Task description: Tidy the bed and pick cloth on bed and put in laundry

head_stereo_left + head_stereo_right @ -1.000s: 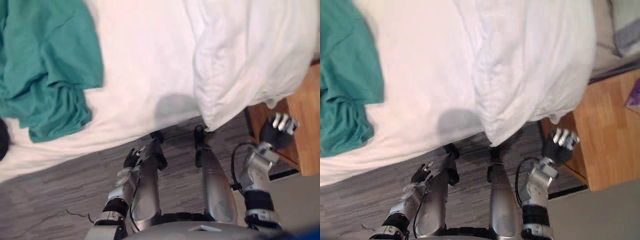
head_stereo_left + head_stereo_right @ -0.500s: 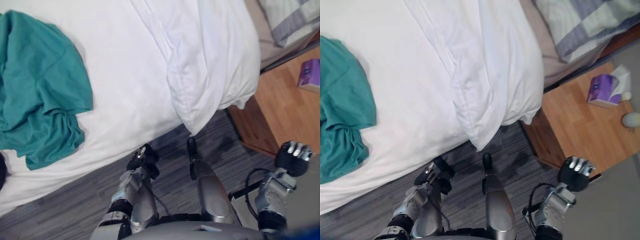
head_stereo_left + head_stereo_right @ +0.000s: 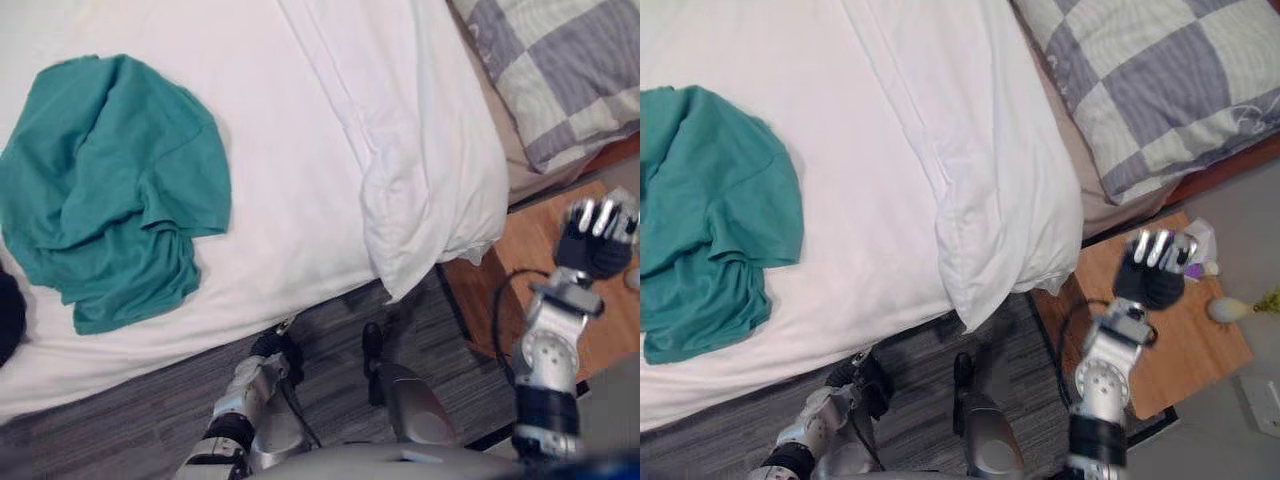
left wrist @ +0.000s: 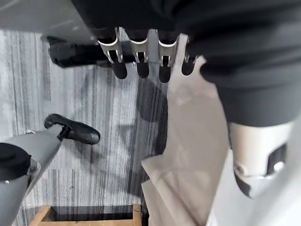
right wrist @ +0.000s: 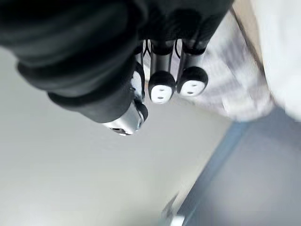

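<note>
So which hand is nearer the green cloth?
Left. The left hand hangs off the bed edge near the cloth; the right hand is over the nightstand, far across.

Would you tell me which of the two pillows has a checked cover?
The grey-checked pillow by the wooden nightstand. The white pillow, lying toward the teal cloth, is plain.

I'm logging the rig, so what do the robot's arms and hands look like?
The left arm and right arm are silver-grey and rounded. The left hand and right hand each have a dark ribbed cover over back and wrist, and silver fingers ending in dark tips.
</note>
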`<state>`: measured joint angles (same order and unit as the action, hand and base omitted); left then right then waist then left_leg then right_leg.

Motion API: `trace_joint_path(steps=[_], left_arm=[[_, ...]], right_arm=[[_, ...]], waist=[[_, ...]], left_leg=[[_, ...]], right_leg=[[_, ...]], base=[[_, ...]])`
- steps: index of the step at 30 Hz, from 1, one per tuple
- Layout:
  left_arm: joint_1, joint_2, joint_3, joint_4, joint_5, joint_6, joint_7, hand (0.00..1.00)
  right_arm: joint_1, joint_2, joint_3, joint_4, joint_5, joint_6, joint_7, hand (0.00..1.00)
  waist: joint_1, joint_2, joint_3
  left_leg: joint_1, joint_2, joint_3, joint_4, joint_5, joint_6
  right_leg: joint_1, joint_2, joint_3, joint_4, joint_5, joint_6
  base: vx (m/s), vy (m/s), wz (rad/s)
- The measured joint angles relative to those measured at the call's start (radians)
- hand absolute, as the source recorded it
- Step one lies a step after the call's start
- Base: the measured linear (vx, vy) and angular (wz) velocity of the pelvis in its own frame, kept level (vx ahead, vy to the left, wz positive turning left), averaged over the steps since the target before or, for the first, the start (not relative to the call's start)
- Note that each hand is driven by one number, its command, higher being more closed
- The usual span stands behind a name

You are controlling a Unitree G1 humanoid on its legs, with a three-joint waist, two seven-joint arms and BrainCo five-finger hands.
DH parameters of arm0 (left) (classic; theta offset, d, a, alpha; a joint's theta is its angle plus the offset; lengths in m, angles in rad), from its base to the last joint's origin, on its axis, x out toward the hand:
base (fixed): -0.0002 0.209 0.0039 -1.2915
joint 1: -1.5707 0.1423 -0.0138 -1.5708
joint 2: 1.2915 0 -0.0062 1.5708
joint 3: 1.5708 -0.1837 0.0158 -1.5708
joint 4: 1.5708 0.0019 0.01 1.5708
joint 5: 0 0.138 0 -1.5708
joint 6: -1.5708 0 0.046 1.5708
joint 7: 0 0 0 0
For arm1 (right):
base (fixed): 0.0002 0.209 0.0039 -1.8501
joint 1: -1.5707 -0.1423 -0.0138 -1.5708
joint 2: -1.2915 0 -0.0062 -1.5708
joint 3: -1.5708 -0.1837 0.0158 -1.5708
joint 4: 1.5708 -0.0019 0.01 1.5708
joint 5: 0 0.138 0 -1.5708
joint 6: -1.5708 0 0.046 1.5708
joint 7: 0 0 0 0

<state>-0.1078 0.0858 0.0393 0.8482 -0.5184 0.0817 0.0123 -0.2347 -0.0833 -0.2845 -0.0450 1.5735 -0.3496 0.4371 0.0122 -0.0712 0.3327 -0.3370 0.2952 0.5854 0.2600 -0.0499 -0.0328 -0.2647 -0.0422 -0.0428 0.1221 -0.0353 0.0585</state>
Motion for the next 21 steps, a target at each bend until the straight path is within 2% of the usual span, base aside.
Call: trace_joint_path(steps=[3, 5, 6, 7, 9, 14, 18, 21], left_arm=[[-0.032, -0.006, 0.000, 0.002, -0.001, -0.001, -0.001, 0.00], [-0.066, -0.022, -0.001, 0.001, -0.003, -0.008, -0.005, 0.00], [-0.076, -0.027, -0.001, 0.000, -0.004, -0.009, -0.006, 0.00], [-0.108, -0.035, -0.002, -0.001, -0.011, -0.018, -0.006, 0.00], [-0.124, -0.035, -0.002, -0.002, -0.013, -0.027, -0.006, 0.00], [-0.173, -0.032, -0.007, -0.009, -0.049, -0.070, -0.005, 0.00], [-0.185, -0.032, -0.011, -0.010, -0.068, -0.095, -0.003, 0.00], [-0.192, -0.040, -0.010, -0.008, -0.125, -0.112, -0.002, 0.00]], right_arm=[[-0.123, -0.020, 0.009, 0.000, 0.028, -0.018, -0.005, 1.00], [-0.235, -0.055, 0.063, 0.001, 0.033, -0.034, -0.012, 1.00], [-0.261, -0.063, 0.079, 0.001, 0.033, -0.038, -0.016, 1.00], [-0.336, -0.081, 0.133, 0.001, 0.033, -0.058, -0.037, 1.00], [-0.375, -0.085, 0.163, 0.001, 0.032, -0.070, -0.050, 1.00], [-0.500, -0.085, 0.217, 0.047, 0.039, -0.152, -0.079, 1.00], [-0.532, -0.081, 0.221, 0.104, 0.060, -0.162, -0.067, 1.00], [-0.555, -0.073, 0.229, 0.122, 0.051, -0.161, -0.021, 1.00]], waist=[[0.012, 0.029, 0.019], [0.016, 0.065, 0.043], [0.021, 0.073, 0.051], [0.030, 0.091, 0.084], [0.032, 0.096, 0.100], [0.037, 0.098, 0.173], [0.036, 0.108, 0.186], [0.030, 0.110, 0.188]], left_leg=[[-0.053, -0.008, -0.025, 0.001, 0.014, 0.014], [-0.116, -0.026, -0.045, -0.006, 0.030, 0.032], [-0.130, -0.031, -0.048, -0.009, 0.037, 0.036], [-0.162, -0.044, -0.051, -0.025, 0.052, 0.041], [-0.188, -0.055, -0.055, -0.044, 0.071, 0.044], [-0.254, -0.110, -0.074, -0.181, 0.182, 0.056], [-0.304, -0.130, -0.068, -0.231, 0.221, 0.060], [-0.327, -0.146, -0.056, -0.269, 0.245, 0.056]], right_leg=[[-0.038, -0.005, -0.020, 0.004, 0.011, -0.001], [-0.094, -0.019, -0.031, 0.017, 0.011, -0.002], [-0.109, -0.023, -0.035, 0.021, 0.010, -0.003], [-0.153, -0.033, -0.046, 0.042, 0.009, -0.005], [-0.192, -0.039, -0.053, 0.062, 0.007, -0.009], [-0.332, -0.066, -0.082, 0.139, -0.008, -0.024], [-0.424, -0.078, -0.082, 0.183, -0.017, -0.025], [-0.492, -0.089, -0.080, 0.236, -0.038, -0.028]], base=[[-0.12, 0.019, 0.26], [-0.15, 0.042, 0.27], [-0.19, 0.040, 0.24], [-0.18, 0.022, 0.17], [-0.13, 0.009, 0.18], [-0.09, 0.006, 0.26], [-0.03, 0.009, 0.05], [0.00, 0.000, 0.00]])
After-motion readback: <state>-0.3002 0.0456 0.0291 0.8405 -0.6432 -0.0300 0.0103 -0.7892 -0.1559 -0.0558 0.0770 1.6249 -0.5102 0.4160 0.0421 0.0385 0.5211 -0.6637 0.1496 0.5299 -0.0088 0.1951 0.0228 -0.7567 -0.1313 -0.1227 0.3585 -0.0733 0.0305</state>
